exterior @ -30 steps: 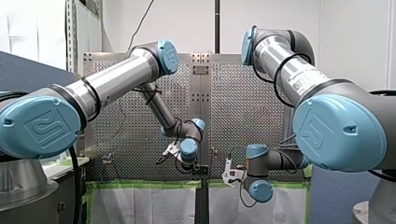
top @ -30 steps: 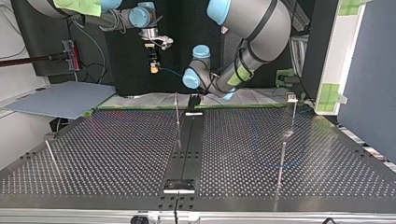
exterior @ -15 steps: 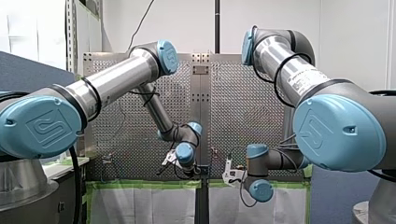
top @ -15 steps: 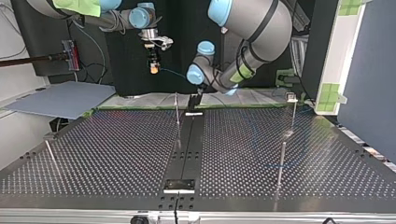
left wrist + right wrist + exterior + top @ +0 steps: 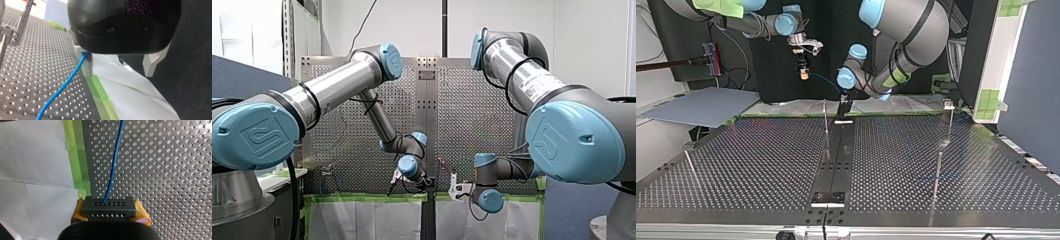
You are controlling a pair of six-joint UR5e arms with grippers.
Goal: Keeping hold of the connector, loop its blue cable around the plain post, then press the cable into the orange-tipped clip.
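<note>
Perforated table (image 5: 761, 165) fills the lower half of the top view – dark metal, dense hole grid. A plain dark strip (image 5: 837, 150) runs down its middle, with a small white-edged plate (image 5: 827, 198) on the near end at lower centre and another (image 5: 843, 121) at the far end. Standing on the table: thin post (image 5: 826, 120) just left of the strip, upper centre; upright post (image 5: 937, 172) at right; taller post (image 5: 950, 120) with a small head, upper right; leaning rod (image 5: 690, 167) at far left. Green tape (image 5: 786, 114) along the far edge – white sheet (image 5: 796, 106) beyond it
</note>
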